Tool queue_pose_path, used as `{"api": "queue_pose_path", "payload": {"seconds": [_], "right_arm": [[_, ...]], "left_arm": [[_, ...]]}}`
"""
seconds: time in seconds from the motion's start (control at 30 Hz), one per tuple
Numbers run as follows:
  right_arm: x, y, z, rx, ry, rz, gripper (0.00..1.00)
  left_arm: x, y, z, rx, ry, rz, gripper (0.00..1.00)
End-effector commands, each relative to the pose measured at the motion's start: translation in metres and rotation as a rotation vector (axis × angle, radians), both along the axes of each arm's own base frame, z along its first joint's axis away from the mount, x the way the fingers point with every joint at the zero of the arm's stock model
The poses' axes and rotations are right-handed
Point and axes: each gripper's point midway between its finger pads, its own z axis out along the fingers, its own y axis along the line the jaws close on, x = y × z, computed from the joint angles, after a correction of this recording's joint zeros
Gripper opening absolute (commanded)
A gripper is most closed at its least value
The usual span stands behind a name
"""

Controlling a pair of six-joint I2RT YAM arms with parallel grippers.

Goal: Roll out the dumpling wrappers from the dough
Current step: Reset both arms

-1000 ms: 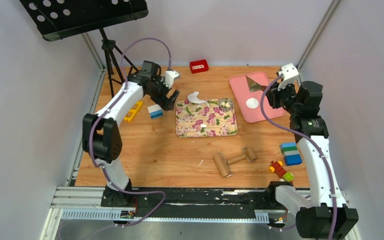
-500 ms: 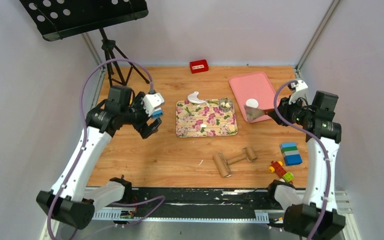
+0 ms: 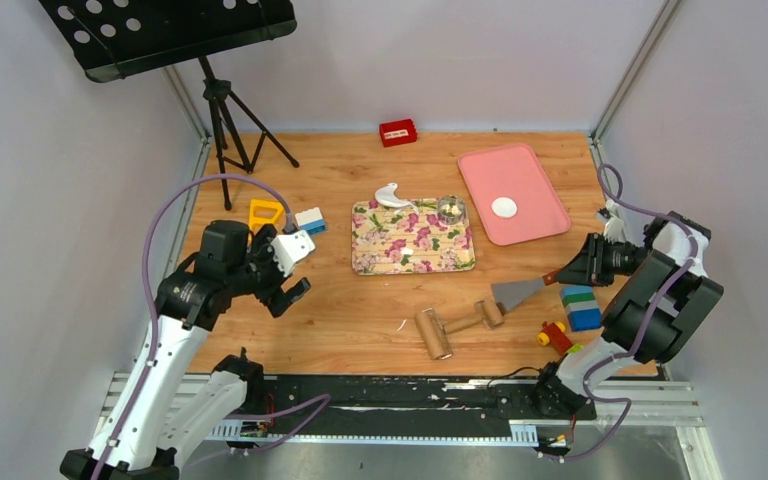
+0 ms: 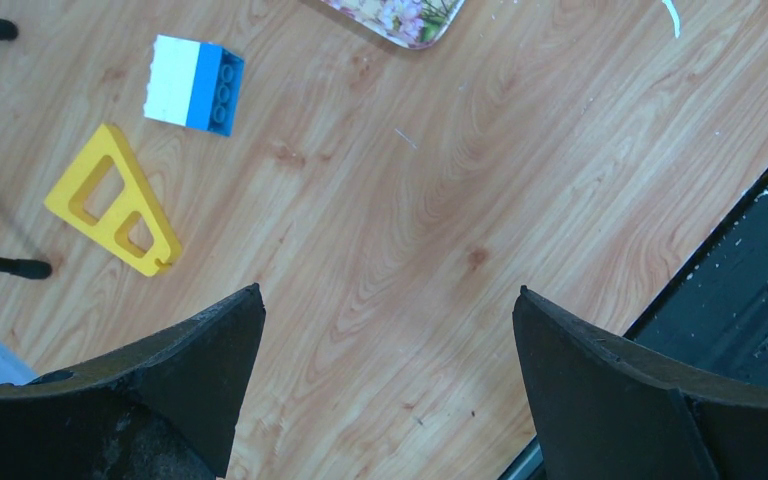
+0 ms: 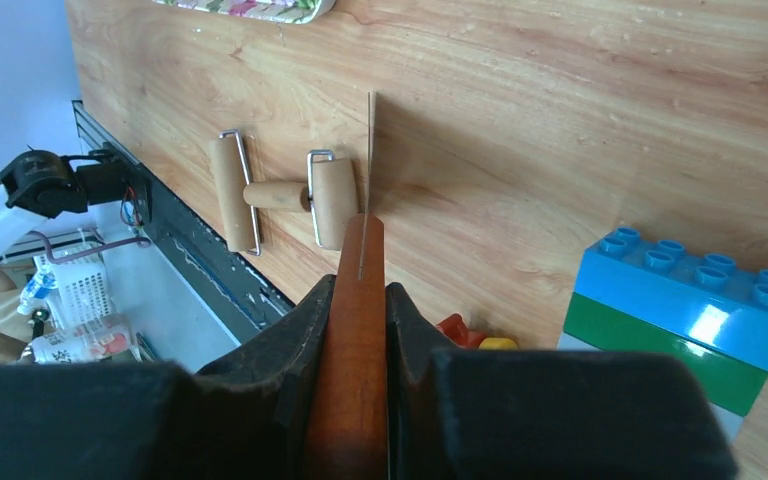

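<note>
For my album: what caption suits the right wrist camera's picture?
Right gripper clamps a wooden-handled spatula, blade edge-on, beside a wooden roller and stacked toy bricks.

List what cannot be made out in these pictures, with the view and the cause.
- Right wrist view: the spatula blade is edge-on, so its shape is hidden.
- Left wrist view: the floral tray is cut off by the top edge.
- Top view: too small to judge are the white speck on that tray, the thickness of the dumpling wrapper, and the label on the red box.
</note>
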Motion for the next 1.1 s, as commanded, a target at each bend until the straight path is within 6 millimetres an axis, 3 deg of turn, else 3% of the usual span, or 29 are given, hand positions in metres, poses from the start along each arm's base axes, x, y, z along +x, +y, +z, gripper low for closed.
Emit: {"api": "queue_pose_path", "payload": {"seconds": [0.0, 0.2, 0.3, 0.47, 0.73, 0.8, 0.87, 1.0, 1.07], "right_arm": [[0.007, -0.001, 0.012, 0.044, -0.104, 0.015, 0.21], [0.010, -0.020, 0.005, -0.135, -0.129, -0.027, 0.48], [0.010, -0.039, 0.012, -0.295, -0.146, -0.064, 0.71], [0.005, -0.064, 0.050, -0.534, -0.219, -0.111, 0.89], [-0.013, -0.086, 0.131, -0.884, -0.394, -0.178, 1.00], [-0.016, -0.077, 0.157, -0.912, -0.481, -0.191, 1.00], [-0.019, -0.054, 0.182, -0.878, -0.597, -0.183, 1.00], [-0.038, 0.024, 0.230, -0.738, -0.918, -0.076, 1.00], [-0.051, 0.059, 0.248, -0.666, -1.073, -0.053, 1.00]], "left_arm": [[0.009, -0.005, 0.011, -0.046, -0.053, 0.014, 1.00], [0.014, -0.003, 0.010, -0.045, -0.061, 0.036, 1.00], [0.019, 0.002, 0.015, -0.032, -0.088, 0.072, 1.00], [0.021, 0.002, 0.022, -0.035, -0.098, 0.076, 1.00], [0.022, 0.004, 0.019, -0.038, -0.107, 0.099, 1.00], [0.022, 0.011, 0.029, -0.023, -0.133, 0.124, 1.00], [0.021, 0.019, 0.047, -0.015, -0.169, 0.168, 1.00], [0.001, 0.027, 0.095, -0.085, -0.281, 0.214, 1.00], [-0.014, 0.028, 0.108, -0.121, -0.339, 0.198, 1.00]]}}
